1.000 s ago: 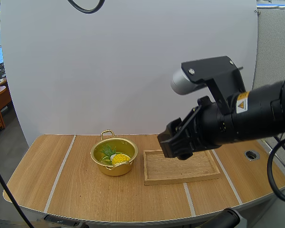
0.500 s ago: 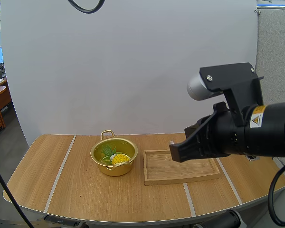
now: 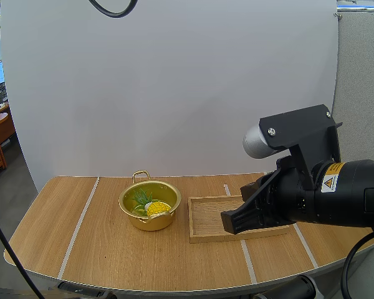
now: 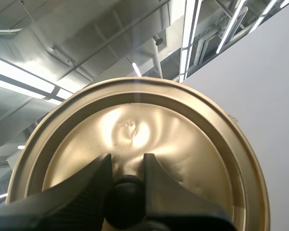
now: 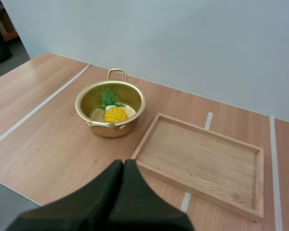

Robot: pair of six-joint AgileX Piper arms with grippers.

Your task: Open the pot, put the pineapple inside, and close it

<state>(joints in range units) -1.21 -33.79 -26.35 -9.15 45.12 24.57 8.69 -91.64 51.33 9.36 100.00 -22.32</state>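
Observation:
The gold pot (image 3: 149, 204) stands lidless on the table, left of centre, with the yellow pineapple (image 3: 154, 207) and its green leaves lying inside. In the right wrist view the pot (image 5: 111, 108) and the pineapple (image 5: 114, 113) lie ahead of my right gripper (image 5: 124, 166), whose fingers are shut together as one dark wedge on nothing. From above, that gripper (image 3: 235, 222) hangs over the tray's near right part, well away from the pot. My left gripper (image 4: 127, 168) pinches the black knob (image 4: 125, 202) of the gold lid (image 4: 135, 130), held up off the table.
A shallow wooden tray (image 3: 207, 218) lies just right of the pot with nothing in it, and shows again as the tray (image 5: 202, 163) in the right wrist view. White tape lines (image 3: 78, 227) cross the wooden tabletop. The curved front edge is near.
My right arm has drawn back from beside the pot, to the right and lower over the tray, and its fingers have closed. The pot, pineapple and tray have not moved.

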